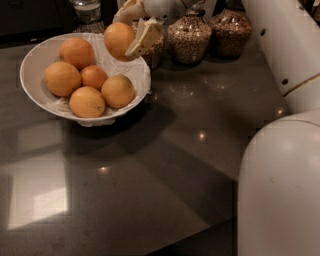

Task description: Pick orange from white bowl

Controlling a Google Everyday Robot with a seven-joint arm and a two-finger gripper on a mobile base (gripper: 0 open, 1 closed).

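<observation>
We see a dark, glossy countertop (165, 175) filling most of the view, with pale patches of reflected light toward 8 o'clock. The robot's white arm (280, 190) takes up the 4 o'clock corner as a broad rounded shell. A second white link of it climbs along the right edge toward 1 o'clock.

The white bowl (30, 60) sits on the counter at 10 o'clock. It is wide and shallow, with a crinkled white liner showing at its rim. Behind it, toward 12 and 1 o'clock, we count three glass jars of grain (189, 37) in a row. The leftmost is partly hidden behind the gripper. A clear glass (86, 7) stands at the top edge near 11 o'clock.

Five fruits rest in the bowl. Four pale yellow-orange ones (62, 78) lie at the bowl's 12, 9, 6 and 4 o'clock, touching their neighbours. A smaller, deeper reddish-orange one (93, 76) lies in the middle among them.

The gripper (124, 35) comes in from the top edge at 12 o'clock, over the bowl's rim at the bowl's 2 o'clock. Its pale fingers (142, 37) are clamped on either side of the orange (119, 39). We see that orange apart from the five in the bowl. It overlaps the back rim in our view, just in front of the leftmost jar.
</observation>
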